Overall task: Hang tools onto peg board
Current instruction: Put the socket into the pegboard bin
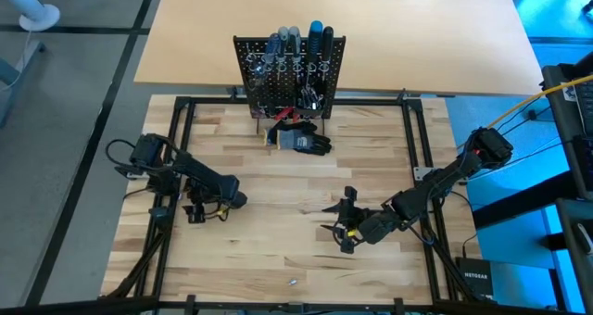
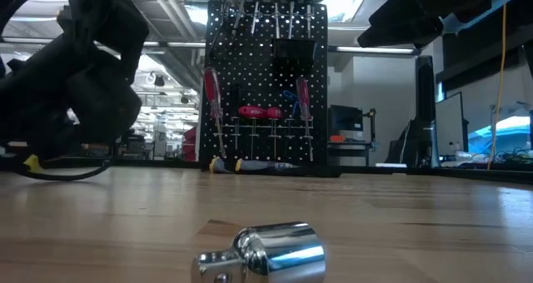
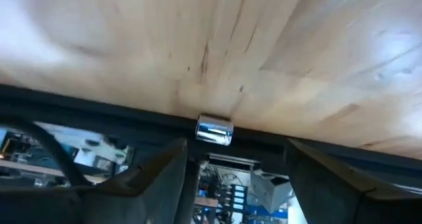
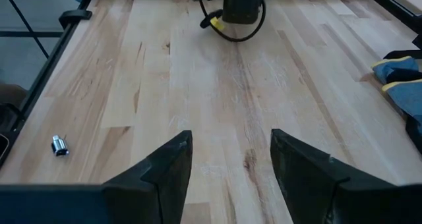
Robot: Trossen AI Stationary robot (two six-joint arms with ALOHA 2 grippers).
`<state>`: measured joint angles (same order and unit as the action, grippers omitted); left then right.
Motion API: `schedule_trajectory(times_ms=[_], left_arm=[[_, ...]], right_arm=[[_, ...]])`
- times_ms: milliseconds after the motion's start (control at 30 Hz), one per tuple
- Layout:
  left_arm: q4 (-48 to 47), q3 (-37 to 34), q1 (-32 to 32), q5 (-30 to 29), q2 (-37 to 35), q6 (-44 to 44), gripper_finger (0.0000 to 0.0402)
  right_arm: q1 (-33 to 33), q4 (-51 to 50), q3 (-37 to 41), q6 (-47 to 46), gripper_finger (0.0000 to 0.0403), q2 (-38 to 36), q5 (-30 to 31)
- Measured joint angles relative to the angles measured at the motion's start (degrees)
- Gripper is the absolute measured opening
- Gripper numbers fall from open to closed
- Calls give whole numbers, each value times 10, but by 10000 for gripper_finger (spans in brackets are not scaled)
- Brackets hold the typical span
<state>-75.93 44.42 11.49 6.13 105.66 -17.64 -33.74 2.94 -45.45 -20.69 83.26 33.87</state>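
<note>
The black peg board (image 1: 289, 74) stands upright at the table's far side, with several screwdrivers (image 1: 296, 42) stuck in its top rings; red-handled ones (image 2: 212, 91) hang on its face. A small shiny silver metal piece (image 1: 291, 282) lies on its side by the table's near edge, also in the low view (image 2: 268, 251) and the right wrist view (image 3: 214, 130) (image 4: 60, 145). My left gripper (image 1: 208, 211) (image 3: 234, 178) hangs open low over the table's left part, pointing toward the left rail and away from that piece. My right gripper (image 1: 339, 220) (image 4: 231, 165) waits open over the near middle.
A dark grey-black glove-like bundle (image 1: 302, 141) with blue and yellow parts (image 4: 402, 79) lies just before the peg board's foot. A black frame rail (image 1: 185, 130) runs around the wooden work surface. Bare wood lies between the two grippers and the near edge.
</note>
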Motion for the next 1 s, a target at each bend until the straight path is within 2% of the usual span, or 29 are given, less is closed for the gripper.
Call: schedule_trajectory(times_ms=[300, 633, 767, 1000], left_arm=[[40, -55, 0, 6, 20, 79, 223], [59, -65, 0, 10, 34, 78, 204], [60, -65, 0, 9, 34, 78, 178], [60, -59, 0, 7, 35, 76, 105]], right_arm=[[0, 0, 0, 0, 202, 0, 0], [0, 0, 0, 2, 202, 0, 0], [0, 0, 0, 2, 202, 0, 0], [0, 0, 0, 2, 202, 0, 0]])
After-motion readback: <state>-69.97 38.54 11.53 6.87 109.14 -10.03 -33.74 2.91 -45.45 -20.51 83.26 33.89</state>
